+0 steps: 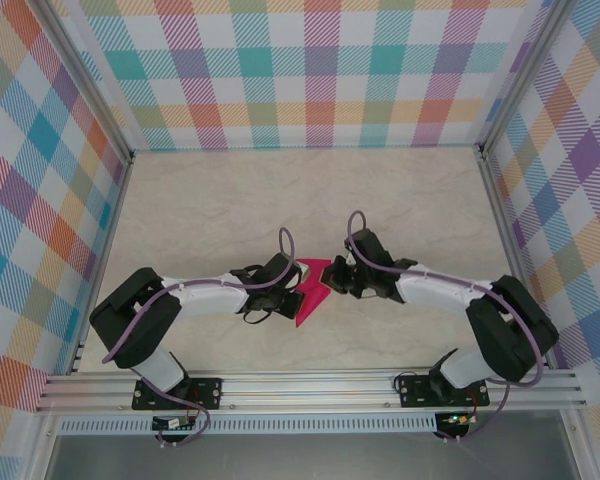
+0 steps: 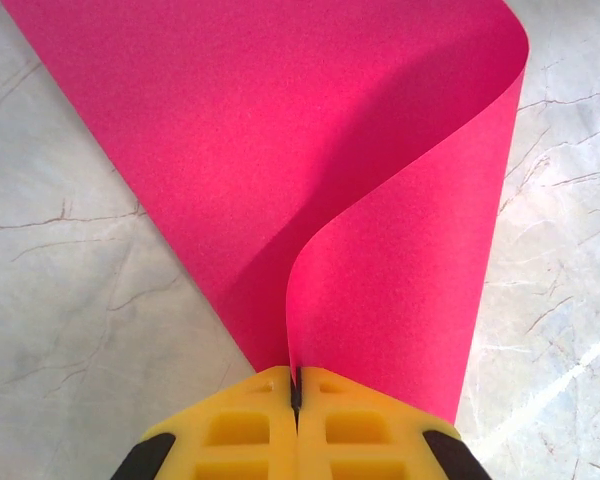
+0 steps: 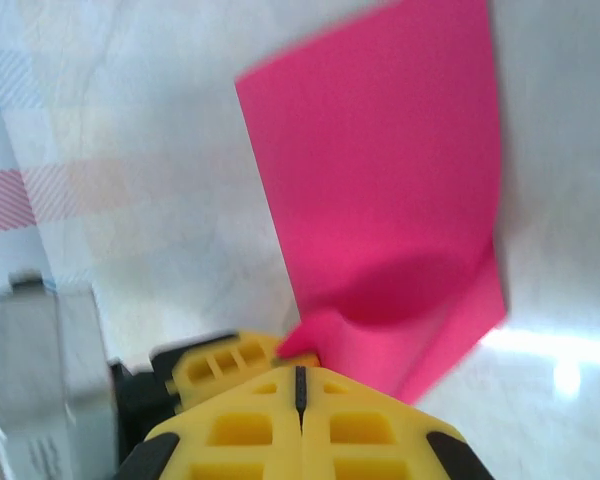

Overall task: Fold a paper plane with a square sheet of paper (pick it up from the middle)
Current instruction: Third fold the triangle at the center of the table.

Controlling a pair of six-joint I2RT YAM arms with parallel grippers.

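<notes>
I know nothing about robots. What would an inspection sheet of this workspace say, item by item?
Surface: pale marbled table.
Job's things: square sheet of paper, magenta, curled over, held by the left gripper; not yet a plane shape.
Clutter: nothing seen.
Grippers: left gripper shut on the sheet's edge; right gripper shut, empty.
Cables: purple cables loop along each arm.
Surroundings: plaid walls; aluminium frame rails at the near edge.

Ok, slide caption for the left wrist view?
Left fingers pinch the curled edge of the square sheet of paper over the marble table.
</notes>
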